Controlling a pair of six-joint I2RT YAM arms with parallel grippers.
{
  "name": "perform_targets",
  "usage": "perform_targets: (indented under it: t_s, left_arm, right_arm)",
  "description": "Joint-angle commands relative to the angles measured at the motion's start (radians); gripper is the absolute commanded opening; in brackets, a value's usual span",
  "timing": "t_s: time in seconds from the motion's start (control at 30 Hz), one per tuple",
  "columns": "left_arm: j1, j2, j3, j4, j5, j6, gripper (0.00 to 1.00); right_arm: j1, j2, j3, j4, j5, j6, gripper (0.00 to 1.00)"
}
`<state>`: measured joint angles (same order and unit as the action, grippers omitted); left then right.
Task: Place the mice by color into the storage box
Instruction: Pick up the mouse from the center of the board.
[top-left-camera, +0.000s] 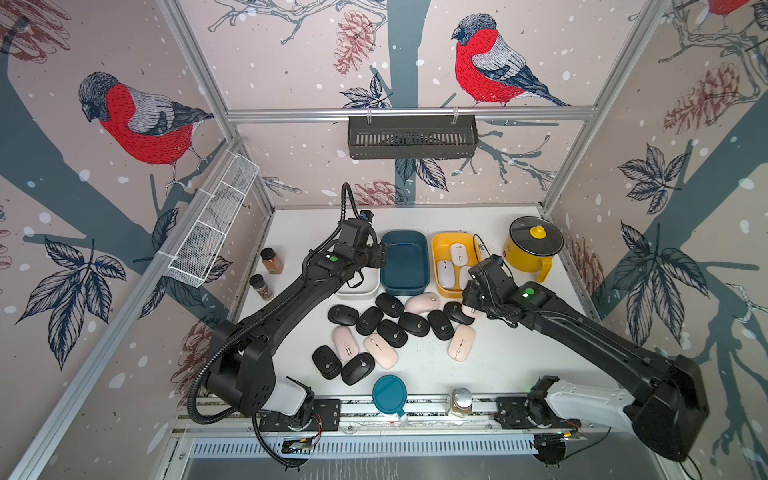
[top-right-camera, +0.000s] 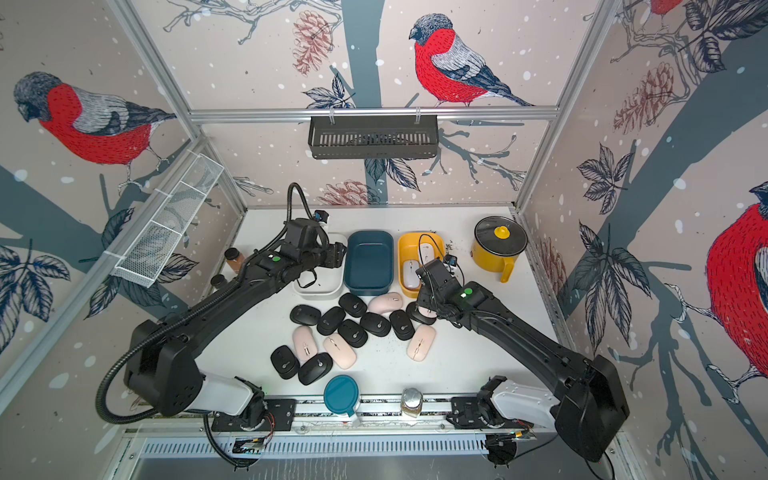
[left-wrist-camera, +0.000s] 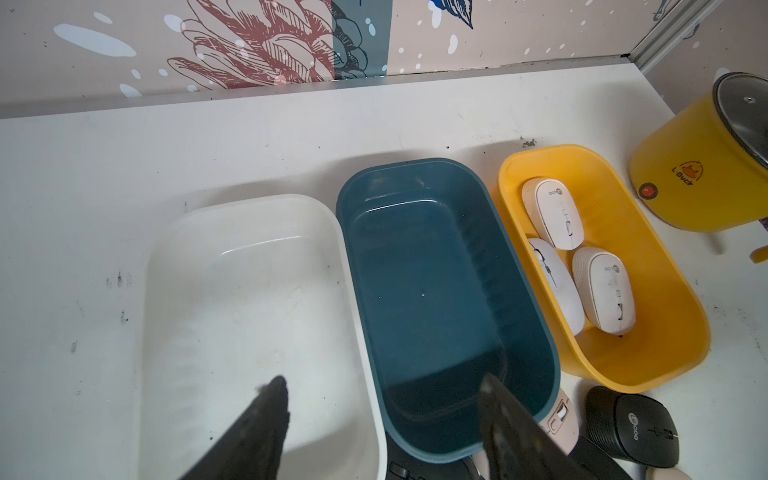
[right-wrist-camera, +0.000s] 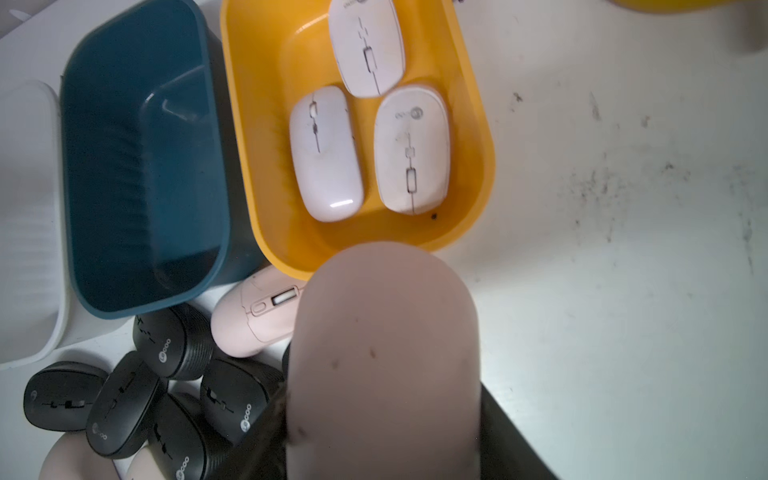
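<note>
My right gripper (right-wrist-camera: 384, 399) is clamped on a pink mouse (right-wrist-camera: 382, 332), one finger on each long side, so the mouse's long axis runs straight out ahead of the gripper. Its free end points at the near end of the yellow box (right-wrist-camera: 253, 124) and, in the right wrist view, overlaps that rim. That is the relation I care about. The box dead ahead holds three white mice (right-wrist-camera: 326, 153). The blue box (right-wrist-camera: 124, 166) sits just beside it toward the left arm, bare, and the white box (left-wrist-camera: 249, 291) beyond that is bare too. Which box is meant for pink I cannot tell, nor whether the move must go forward or swing sideways along the far edge of the bench (top-left-camera: 519, 353).

The right arm reaches in from the near right corner, forearm on a diagonal, wrist tipped down over the right end of the loose pile. There black mice (top-left-camera: 392, 332) and other pink mice (top-left-camera: 380, 351) lie touching mid-bench. The left gripper (left-wrist-camera: 383, 380) hangs with jaws apart and nothing between them, over the seam between the white box and the blue box. That arm is nearer both empty boxes, so I'd watch for crowding there.
</note>
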<state>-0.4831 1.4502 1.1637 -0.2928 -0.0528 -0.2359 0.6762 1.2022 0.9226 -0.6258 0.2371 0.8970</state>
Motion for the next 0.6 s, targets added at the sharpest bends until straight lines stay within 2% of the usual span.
perform_targets:
  t_s: [0.0,0.13,0.2,0.57]
  left_arm:
    - [-0.001,-0.013,0.004,-0.004,-0.032,0.012,0.72]
    - [-0.001,-0.035,0.016,-0.026,-0.061,0.004,0.72]
    - [-0.001,-0.054,-0.017,0.008,-0.121,0.005,0.72]
    - [0.002,-0.122,-0.048,-0.008,-0.276,0.028,0.73]
  right_arm:
    - [-0.004,0.046,0.051,0.103,0.007,-0.100,0.54]
    - [-0.006,0.168,0.139,0.144,0.019,-0.152,0.54]
    - [-0.006,0.238,0.206,0.141,0.028,-0.175,0.55]
    - [0.015,0.509,0.481,0.181,-0.046,-0.301,0.55]
